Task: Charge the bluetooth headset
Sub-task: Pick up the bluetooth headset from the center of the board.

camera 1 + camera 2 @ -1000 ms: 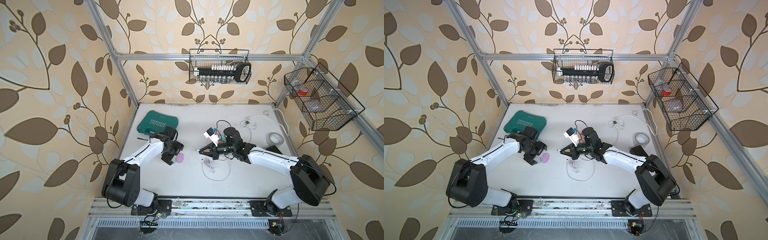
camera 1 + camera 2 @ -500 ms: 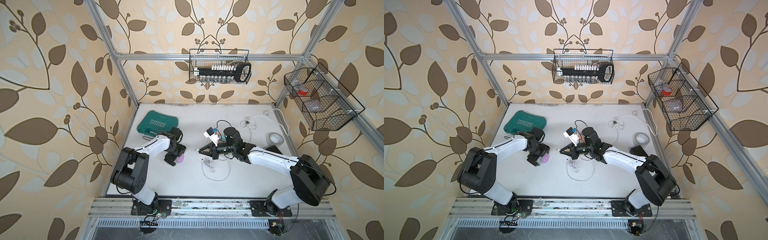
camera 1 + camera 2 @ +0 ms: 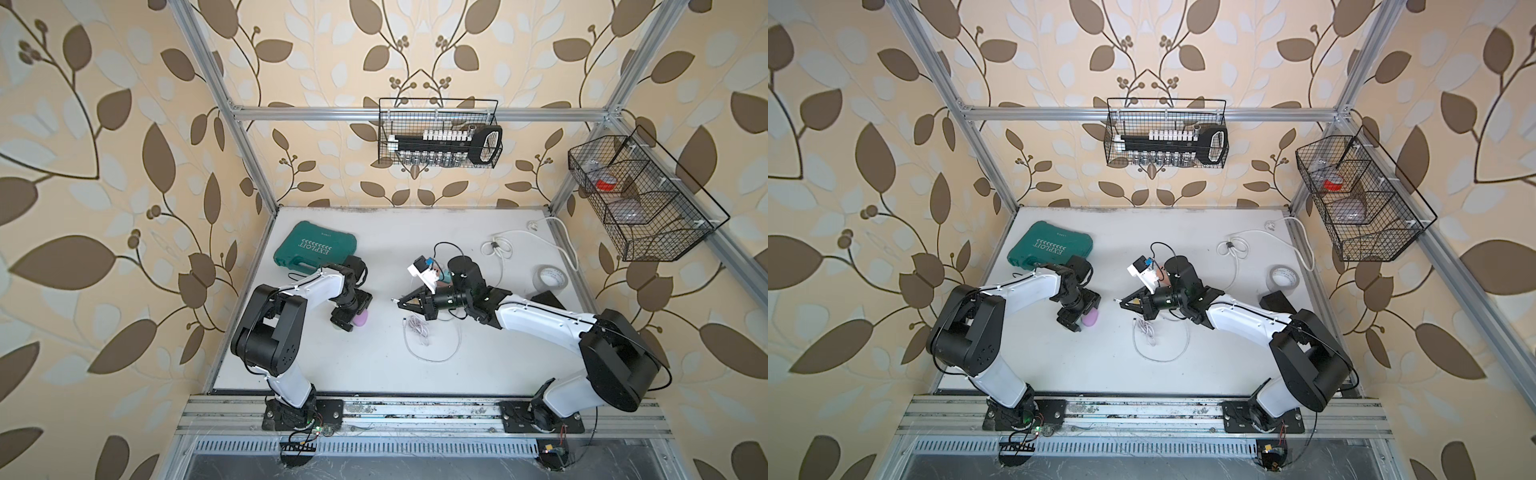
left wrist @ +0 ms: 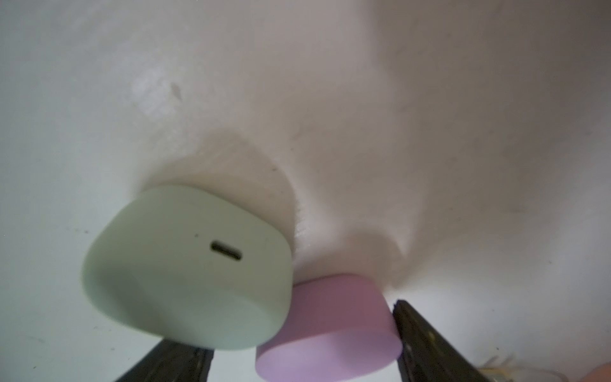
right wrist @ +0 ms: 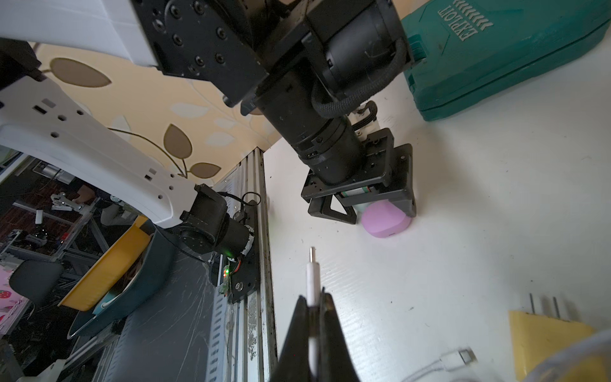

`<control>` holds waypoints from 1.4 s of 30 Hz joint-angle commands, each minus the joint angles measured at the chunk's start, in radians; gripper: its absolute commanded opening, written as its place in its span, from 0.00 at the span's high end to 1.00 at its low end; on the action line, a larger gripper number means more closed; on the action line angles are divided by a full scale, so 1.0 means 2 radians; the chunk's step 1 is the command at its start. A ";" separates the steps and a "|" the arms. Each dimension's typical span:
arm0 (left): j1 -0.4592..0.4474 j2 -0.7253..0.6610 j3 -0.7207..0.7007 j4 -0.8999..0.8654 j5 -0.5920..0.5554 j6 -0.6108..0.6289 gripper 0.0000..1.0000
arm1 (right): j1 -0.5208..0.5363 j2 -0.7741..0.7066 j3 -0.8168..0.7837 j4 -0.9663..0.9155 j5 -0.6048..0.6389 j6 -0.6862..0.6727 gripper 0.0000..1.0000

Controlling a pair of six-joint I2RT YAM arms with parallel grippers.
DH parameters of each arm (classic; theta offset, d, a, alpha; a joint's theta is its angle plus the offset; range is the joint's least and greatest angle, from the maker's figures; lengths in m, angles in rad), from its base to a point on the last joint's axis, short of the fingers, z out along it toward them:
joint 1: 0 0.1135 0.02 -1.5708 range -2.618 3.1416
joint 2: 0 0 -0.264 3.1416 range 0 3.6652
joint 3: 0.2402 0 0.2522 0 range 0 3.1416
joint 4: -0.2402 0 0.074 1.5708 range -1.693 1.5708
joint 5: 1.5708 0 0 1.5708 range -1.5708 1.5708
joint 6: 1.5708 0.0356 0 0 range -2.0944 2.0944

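So, the right hand is clenched on the white USB-C plug, with the metal tip sticking out past the fingers and aimed toward the left arm. The left hand is down on the tabletop, spread wide around two earbud cases that touch each other. One is a pale green case with its charging port facing the wrist camera. The other is a pink case, sitting right against one finger. Nothing looks clamped yet, and I can't tell which case is the target.

I'd say this is the steady-the-case step. Next it needs a firm pinch on one case, then lining the plug up square with that tiny slot. Plug and cases are well apart. The loose cable coil lies between them and could drag. The teal toolbox and tape roll are out of the way.
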 commanded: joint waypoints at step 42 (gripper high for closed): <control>-0.043 0.000 0.020 -0.016 -0.051 -0.118 0.50 | -0.008 -0.017 -0.027 0.032 -0.003 0.007 1.00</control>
